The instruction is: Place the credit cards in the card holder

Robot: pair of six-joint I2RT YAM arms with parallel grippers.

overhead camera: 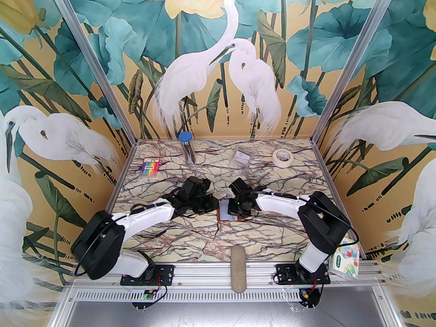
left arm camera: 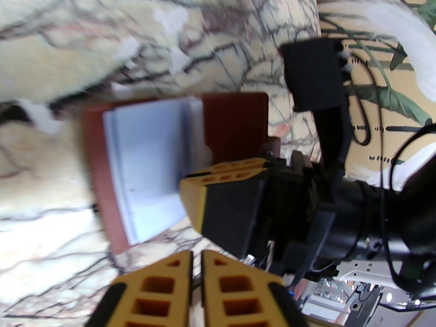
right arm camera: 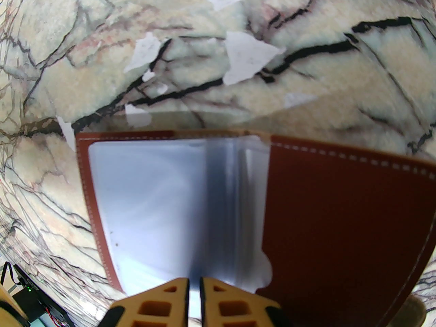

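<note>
The table (overhead camera: pixel 170 237) is covered in a marble print, cream with dark and reddish veins, scuffed to white patches (right arm camera: pixel 247 58) in places. Painted walls (overhead camera: pixel 85 80) of white herons and teal leaves close it in on three sides, with aluminium posts in the far corners.

The card holder (overhead camera: pixel 224 212) lies open near the middle of the table, pale bluish sleeves (right arm camera: pixel 146 203) spread over one reddish-brown leaf and the other leaf (right arm camera: pixel 340 223) showing bare stitched leather. The right gripper (right arm camera: pixel 193 291) hangs over the edge of the sleeves, its jaws drawn nearly together with only a sliver between them (whether that sliver pinches a sleeve, I cannot tell). The left gripper (left arm camera: pixel 196 271) faces it from the other side, jaws together on nothing, its tips just short of the holder's corner and apart from it as far as I can see.

The two wrists crowd close over the holder, so there is little slack between them. Around them the table is roomier. The near stretch towards the arm bases is bare marble, with a greyish oblong pad (overhead camera: pixel 238 267) lying across the front rail. A pack of rainbow pens (overhead camera: pixel 150 167), a tube with a blue cap (overhead camera: pixel 186 146), a clear plastic box (overhead camera: pixel 242 158) and a roll of tape (overhead camera: pixel 283 157) sit along the far edge, well apart from the holder. A printed tissue packet (overhead camera: pixel 345 257) stands beside the right arm's base.
</note>
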